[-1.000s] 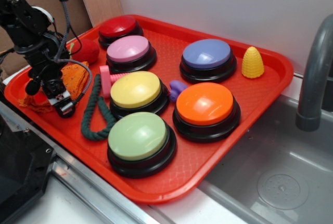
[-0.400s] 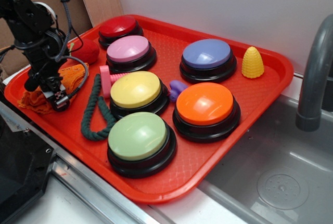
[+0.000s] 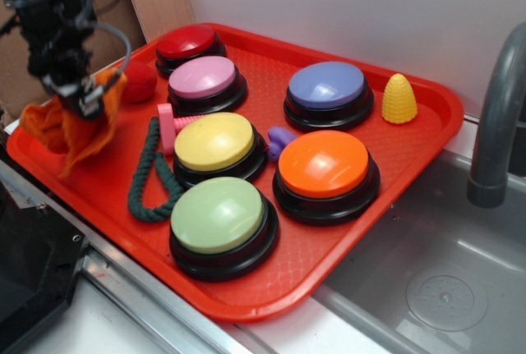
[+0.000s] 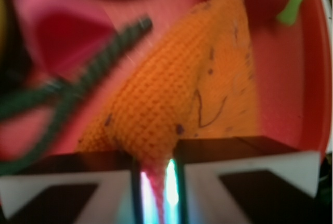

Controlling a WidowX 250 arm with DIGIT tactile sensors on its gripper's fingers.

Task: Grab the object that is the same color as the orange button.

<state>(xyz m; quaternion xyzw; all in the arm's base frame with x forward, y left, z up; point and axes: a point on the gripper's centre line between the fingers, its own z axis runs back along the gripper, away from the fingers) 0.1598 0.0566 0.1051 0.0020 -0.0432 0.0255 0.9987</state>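
Observation:
The orange knitted cloth hangs in the air over the left end of the red tray, pinched in my gripper, which is shut on it. In the wrist view the cloth drapes away from my gripper, its narrow end squeezed between the two jaws. The orange button stands on its black base at the tray's front right, far from the gripper.
Red, pink, yellow, green and blue buttons fill the tray. A red ball, a green rope loop, a pink toy and a yellow cone lie around them. A sink and faucet are on the right.
My gripper has risen from the tray floor, lifting the orange cloth off the tray so that it now dangles free.

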